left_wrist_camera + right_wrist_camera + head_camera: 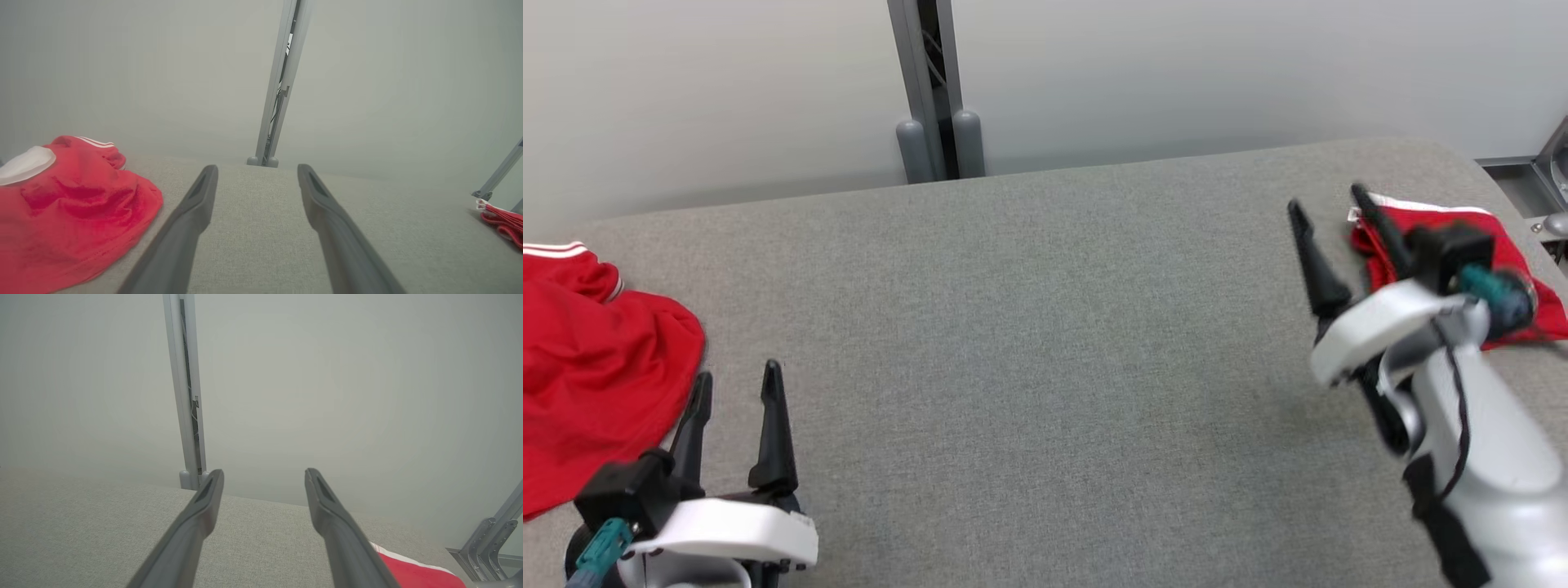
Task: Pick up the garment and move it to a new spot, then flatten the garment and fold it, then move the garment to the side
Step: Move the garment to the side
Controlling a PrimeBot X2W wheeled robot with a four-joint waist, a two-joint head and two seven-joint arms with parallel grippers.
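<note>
A crumpled red garment (596,367) with white-striped cuffs lies at the left edge of the grey padded table (1045,327); the left wrist view shows the garment (73,212) with a white patch on top. My left gripper (737,374) stands open just right of it, empty, fingers (257,167) over bare cloth. A second red garment (1421,219), folded with a white edge, lies at the far right (502,222). My right gripper (1326,198) hovers open and empty at its left edge, partly covering it; in the right wrist view (264,471) the fold (412,573) shows beside the right finger.
A grey metal post (931,90) rises behind the table's far edge against a pale wall. A metal frame (1543,180) stands off the far right corner. The wide middle of the table lies between the two arms.
</note>
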